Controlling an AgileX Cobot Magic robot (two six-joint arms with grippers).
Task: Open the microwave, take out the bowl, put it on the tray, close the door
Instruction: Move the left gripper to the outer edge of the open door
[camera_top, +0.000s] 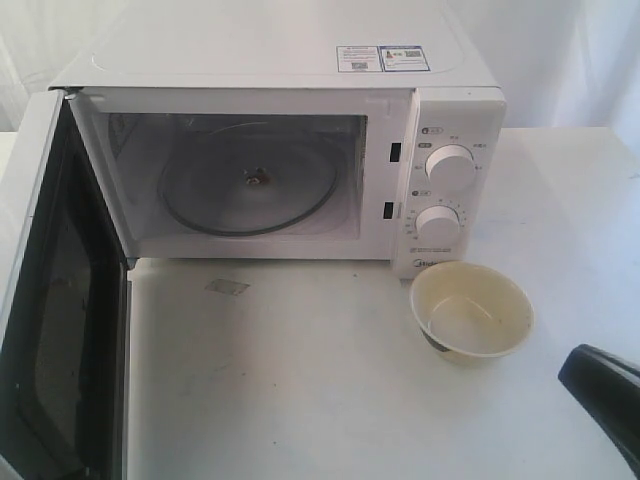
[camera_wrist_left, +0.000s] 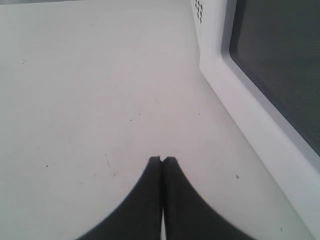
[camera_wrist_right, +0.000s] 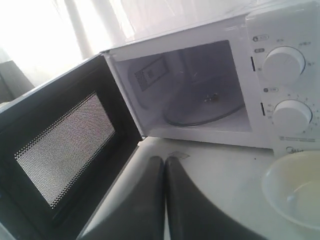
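The white microwave stands at the back with its cavity bare except for the glass turntable. Its door is swung wide open to the left. The cream-yellow bowl sits upright on the table, just in front of the knob panel. My right gripper is shut and holds nothing, low at the right, apart from the bowl; in its wrist view, the gripper faces the open cavity with the bowl beside it. My left gripper is shut over bare table beside the door's outer face. No tray shows.
Two round knobs sit on the panel at the oven's right. A small patch of tape lies on the white table in front of the cavity. The open door blocks the table's left side.
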